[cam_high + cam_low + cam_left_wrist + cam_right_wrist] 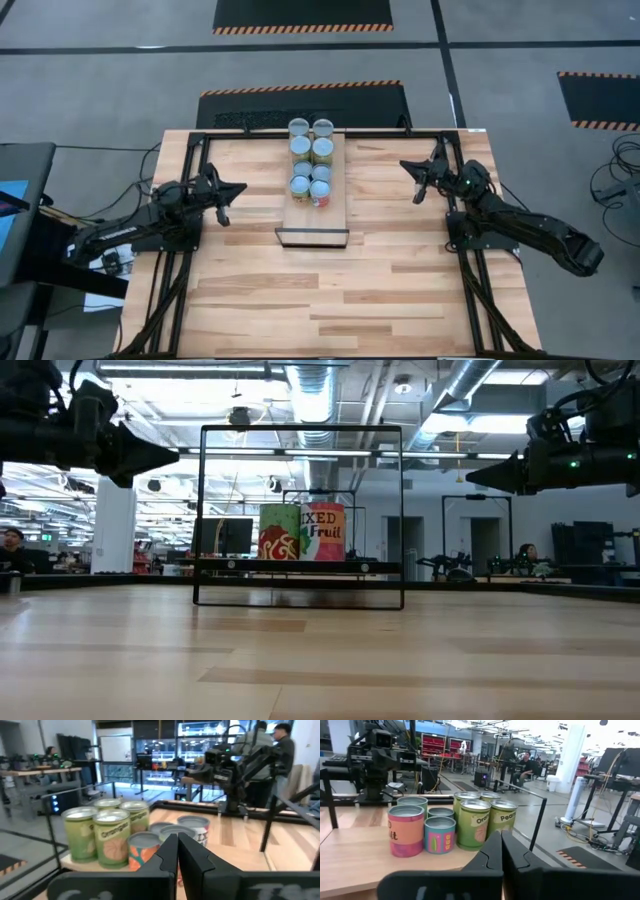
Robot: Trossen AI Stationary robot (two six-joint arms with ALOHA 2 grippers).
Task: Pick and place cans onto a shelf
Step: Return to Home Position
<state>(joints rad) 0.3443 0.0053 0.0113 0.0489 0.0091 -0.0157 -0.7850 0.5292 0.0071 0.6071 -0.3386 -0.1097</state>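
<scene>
Several cans with silver-grey tops stand upright in two rows on the shelf, a narrow light-wood board with a dark front edge, at the table's far middle. In the right wrist view the cans show green, orange and blue labels. My left gripper is shut and holds nothing, left of the shelf. My right gripper is shut and holds nothing, right of the shelf. Both point level, above the table.
A black frame runs around the table's far part and sides. Bare tabletop lies in front of the shelf. People show in the room beyond the table.
</scene>
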